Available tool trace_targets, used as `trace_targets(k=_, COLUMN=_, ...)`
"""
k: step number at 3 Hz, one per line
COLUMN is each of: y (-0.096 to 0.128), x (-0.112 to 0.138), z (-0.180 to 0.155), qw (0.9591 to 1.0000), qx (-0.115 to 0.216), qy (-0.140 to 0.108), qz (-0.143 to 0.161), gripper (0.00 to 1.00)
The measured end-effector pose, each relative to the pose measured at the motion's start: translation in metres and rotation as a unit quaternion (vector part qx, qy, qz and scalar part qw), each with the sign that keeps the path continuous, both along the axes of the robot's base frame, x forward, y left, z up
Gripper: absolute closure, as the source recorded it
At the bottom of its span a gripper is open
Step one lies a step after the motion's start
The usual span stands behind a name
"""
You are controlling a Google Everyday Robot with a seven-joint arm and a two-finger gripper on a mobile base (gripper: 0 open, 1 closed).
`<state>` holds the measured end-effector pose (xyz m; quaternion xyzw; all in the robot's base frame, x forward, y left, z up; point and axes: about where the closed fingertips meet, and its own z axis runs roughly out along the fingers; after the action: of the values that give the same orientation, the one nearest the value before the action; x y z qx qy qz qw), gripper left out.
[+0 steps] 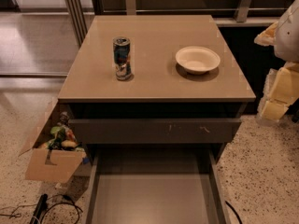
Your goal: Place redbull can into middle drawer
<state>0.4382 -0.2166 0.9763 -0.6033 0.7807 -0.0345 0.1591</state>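
Observation:
The redbull can [122, 58] stands upright on the left half of the cabinet top [154, 85]; it is slim, blue and silver with a shiny top. The middle drawer [154, 195] is pulled open at the bottom of the view, wide and shallow, and its flat grey-brown floor is bare. My gripper [276, 97] hangs at the far right edge, beside the cabinet and well above the height of its top. It is well to the right of the can and touches nothing. It holds nothing that I can see.
A shallow white bowl [197, 59] sits on the right half of the top. Above the open drawer is a dark drawer front [156, 130] with pale scratches. An open cardboard box [49, 160] of packets stands left of the cabinet, with black cables [42, 209] on the floor.

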Motion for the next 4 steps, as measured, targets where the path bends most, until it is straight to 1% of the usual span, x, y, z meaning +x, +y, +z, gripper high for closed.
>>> trace_targets(k=1, y=0.0, x=0.0, z=0.001, qw=1.0, qx=0.0, qy=-0.001, qz=0.0, gripper=0.0)
trace_targets(k=2, y=0.001, x=0.022, z=0.009, qw=0.9996, qx=0.004, qy=-0.022, qz=0.015, gripper=0.0)
trace_targets(k=3, y=0.008, x=0.067, z=0.015, qw=0.9964, qx=0.053, qy=-0.063, qz=0.021, gripper=0.0)
trace_targets(k=4, y=0.029, x=0.106, z=0.018, qw=0.986, qx=0.136, qy=-0.095, qz=0.021, gripper=0.0)
